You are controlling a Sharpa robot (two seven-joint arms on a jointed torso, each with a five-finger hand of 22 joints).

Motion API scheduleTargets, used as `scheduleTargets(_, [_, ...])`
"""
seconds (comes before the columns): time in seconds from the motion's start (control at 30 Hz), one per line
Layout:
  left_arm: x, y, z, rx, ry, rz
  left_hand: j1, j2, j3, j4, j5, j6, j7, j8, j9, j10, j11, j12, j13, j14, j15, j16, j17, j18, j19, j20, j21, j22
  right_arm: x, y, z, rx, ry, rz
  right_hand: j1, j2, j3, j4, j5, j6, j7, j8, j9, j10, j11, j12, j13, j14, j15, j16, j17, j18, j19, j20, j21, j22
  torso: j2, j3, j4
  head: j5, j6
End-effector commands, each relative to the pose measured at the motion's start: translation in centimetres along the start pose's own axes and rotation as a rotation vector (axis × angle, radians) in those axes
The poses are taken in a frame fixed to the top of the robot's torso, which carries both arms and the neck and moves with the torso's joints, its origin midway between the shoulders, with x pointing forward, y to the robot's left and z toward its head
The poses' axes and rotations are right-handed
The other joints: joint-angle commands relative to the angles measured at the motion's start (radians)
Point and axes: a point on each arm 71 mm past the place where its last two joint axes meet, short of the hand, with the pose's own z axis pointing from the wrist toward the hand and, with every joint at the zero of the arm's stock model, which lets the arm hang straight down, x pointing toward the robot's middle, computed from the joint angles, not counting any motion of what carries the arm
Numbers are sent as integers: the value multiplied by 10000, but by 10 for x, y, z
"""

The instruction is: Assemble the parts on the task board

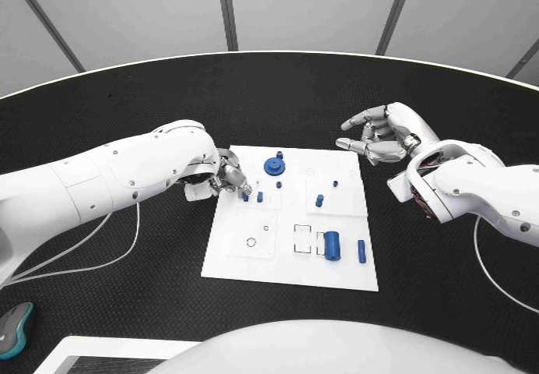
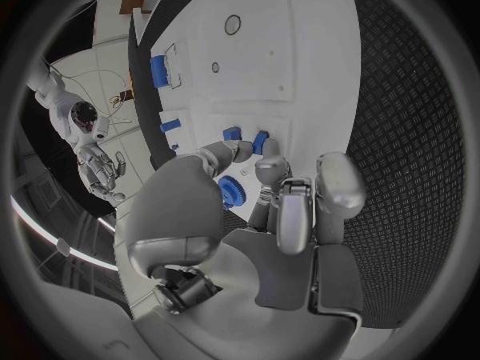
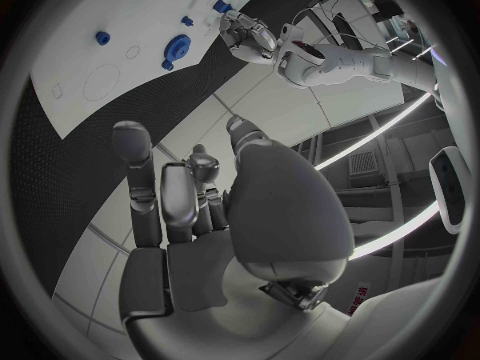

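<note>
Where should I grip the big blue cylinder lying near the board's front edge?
Pinch the cylinder across its middle, coming straight down from above. It lies flat with its long axis running front to back, so its curved sides are free; the thin pin beside it stands apart.

Left hand (image 2: 270,216) with fingers curled over white task board (image 2: 290,64), two small blue pegs (image 2: 246,140) just beyond fingertips, blue gear (image 2: 232,190) beside thumb, blue cylinder (image 2: 158,69) near front edge, right hand (image 2: 100,172) beyond

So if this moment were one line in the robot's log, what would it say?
left hand: fingers at small blue pegs, hold unclear | right hand: open, off task board | blue gear: on board
</note>
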Motion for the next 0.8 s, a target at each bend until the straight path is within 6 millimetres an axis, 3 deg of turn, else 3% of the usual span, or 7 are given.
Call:
scheduleTargets(0.03, [0,0,0,-31,23,10,185,268,253,-225,-45,259,-315,12,3,669,-593,49,8,925,-64,34,2245,-109,27,-49,26,4,0,0,0,2,-2,0,-68,61,-54,-6,63,55,-15,30,-9,58,17,55,4,93,-55,-15,9,122,76,-1,-57,4,-2,-3,2,-8,0])
scheduleTargets(0.4, [-1,3,1,-225,206,-7,55,22,-3,-153,-208,265,-331,11,6,740,-594,224,322,910,-63,17,2187,-96,3,-46,-29,-78,0,0,0,1,-11,-2,-68,61,-54,-6,63,55,-15,30,-9,58,17,55,4,93,-55,-15,9,122,76,-1,-57,4,-8,-8,1,-26,0])
scheduleTargets(0.47, [-1,4,1,-253,241,2,-151,-209,-407,25,-241,274,-394,5,2,725,-626,230,340,901,-84,8,2156,-94,1,-54,-49,-93,0,0,0,2,-14,-3,-70,60,-57,-6,67,54,-15,31,-11,51,17,44,-10,88,-55,-36,-12,130,64,-1,-106,-31,-9,-8,4,-27,0])
scheduleTargets(0.8, [-2,8,1,-236,77,-157,-637,-507,-1805,983,-445,492,-452,-169,-163,681,-679,271,440,905,-132,10,2168,-102,32,-110,-78,-81,0,0,0,4,-24,-8,-70,60,-57,-6,67,54,-15,31,-11,51,17,44,-10,88,-55,-36,-12,130,64,-1,-106,-31,-6,-15,5,-28,0])
